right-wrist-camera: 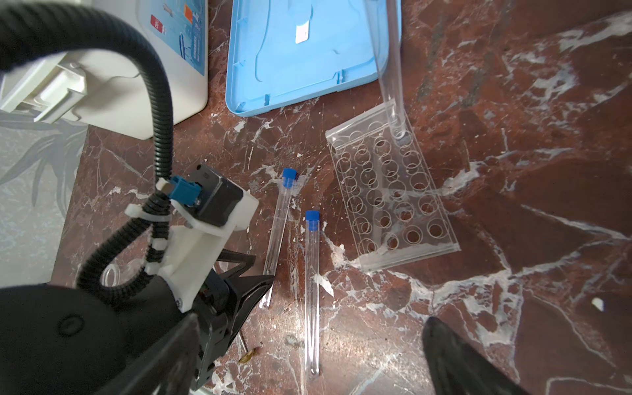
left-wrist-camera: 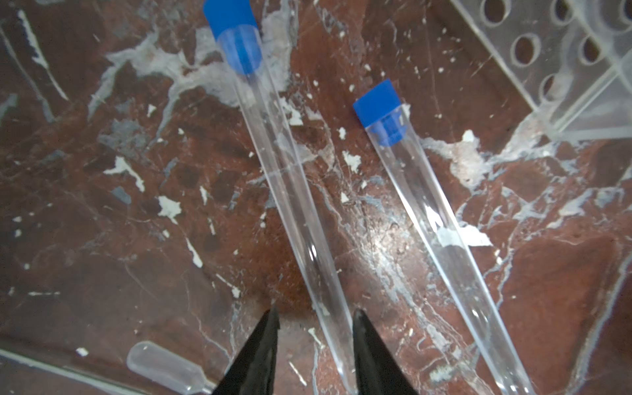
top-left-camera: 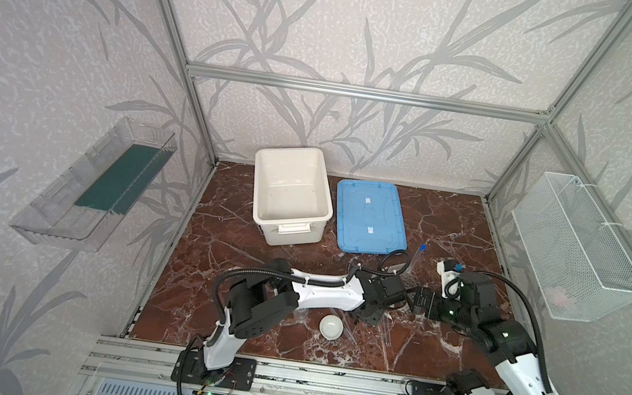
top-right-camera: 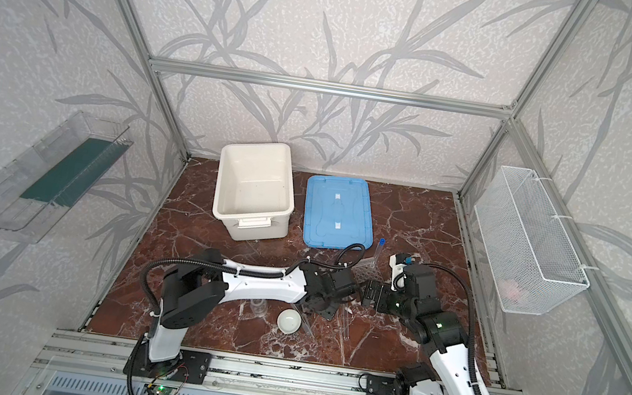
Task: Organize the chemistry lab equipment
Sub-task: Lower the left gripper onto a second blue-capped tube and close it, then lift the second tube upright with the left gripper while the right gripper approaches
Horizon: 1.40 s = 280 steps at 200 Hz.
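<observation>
— So, how much room around the rack [right-wrist-camera: 390, 205]?
— On the long side facing away from the loose tubes there's bare marble top [right-wrist-camera: 530, 171] out to the frame edge. At the far short end the blue lid [right-wrist-camera: 301, 51] has its edge near the rack. The white tub [right-wrist-camera: 119, 78] is past the lid, well apart.
— And the tube side?
— Two tubes lie flat beside the other long side. The inner tube [right-wrist-camera: 312, 290] is near the rack with a strip of marble between them. The outer tube [right-wrist-camera: 279, 229] is one more strip out. They don't touch.
— Axis?
— Both long axes run roughly along the rack's long side, splayed a little. Blue caps point toward the rack's lid end, round closed ends the opposite way. Third one, the standing tube [right-wrist-camera: 390, 68], sits in a corner hole at the lid end, cap up.
— State of the left gripper [left-wrist-camera: 314, 313]?
— Its fingers straddle the outer tube near the closed end, partly spread. Marble shows between one finger and the glass, and the other finger is right beside it. Not clamped.
— And the right gripper [right-wrist-camera: 313, 319]?
— Spread wide, holding nothing. In the right wrist view the inner tube's closed end shows between its fingers.
— Rest of the kit?
— The dish [top-left-camera: 331, 327] and the beaker [top-right-camera: 257, 308] are well apart from the rack, beyond the left gripper. One pipette [left-wrist-camera: 164, 367] lies just past the outer tube, on the side away from the rack.
</observation>
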Motion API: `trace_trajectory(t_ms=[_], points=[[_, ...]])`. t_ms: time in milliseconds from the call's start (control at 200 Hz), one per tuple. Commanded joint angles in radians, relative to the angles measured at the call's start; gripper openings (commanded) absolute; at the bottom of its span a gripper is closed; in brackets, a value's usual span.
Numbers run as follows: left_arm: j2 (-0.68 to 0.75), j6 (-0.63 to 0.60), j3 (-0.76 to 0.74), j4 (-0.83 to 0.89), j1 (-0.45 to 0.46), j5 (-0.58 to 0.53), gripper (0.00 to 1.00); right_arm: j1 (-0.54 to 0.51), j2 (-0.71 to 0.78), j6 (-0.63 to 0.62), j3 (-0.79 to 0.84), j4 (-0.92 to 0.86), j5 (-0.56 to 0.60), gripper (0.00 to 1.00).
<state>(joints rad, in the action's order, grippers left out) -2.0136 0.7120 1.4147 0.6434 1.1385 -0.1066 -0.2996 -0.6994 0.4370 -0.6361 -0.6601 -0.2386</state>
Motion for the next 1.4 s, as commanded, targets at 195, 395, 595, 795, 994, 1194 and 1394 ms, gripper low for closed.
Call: trace_trajectory(t_ms=[195, 395, 595, 795, 994, 1194, 1394], points=[[-0.053, 0.027, 0.041, 0.089, 0.015, -0.038, 0.31, 0.011, 0.065, 0.017, 0.034, -0.007, 0.076, 0.99], [-0.076, 0.04, 0.052, 0.096, 0.019, -0.027, 0.26, 0.018, 0.045, 0.005, 0.029, 0.002, 0.068, 0.99], [-0.085, 0.071, 0.069, 0.126, 0.015, -0.053, 0.18, 0.024, 0.042, 0.008, 0.041, 0.024, 0.054, 0.98], [0.026, 0.056, -0.019, -0.029, 0.01, -0.036, 0.15, 0.027, 0.022, 0.003, 0.044, 0.047, 0.019, 0.96], [0.212, 0.017, -0.138, -0.164, -0.011, -0.045, 0.15, 0.049, 0.021, 0.016, 0.014, 0.053, -0.032, 0.96], [0.414, -0.173, -0.383, -0.559, -0.033, 0.125, 0.15, 0.054, -0.026, 0.016, -0.025, 0.134, -0.227, 0.93], [0.48, -0.2, -0.45, -0.65, -0.04, 0.166, 0.15, 0.054, -0.031, 0.038, -0.058, 0.218, -0.33, 0.92]])
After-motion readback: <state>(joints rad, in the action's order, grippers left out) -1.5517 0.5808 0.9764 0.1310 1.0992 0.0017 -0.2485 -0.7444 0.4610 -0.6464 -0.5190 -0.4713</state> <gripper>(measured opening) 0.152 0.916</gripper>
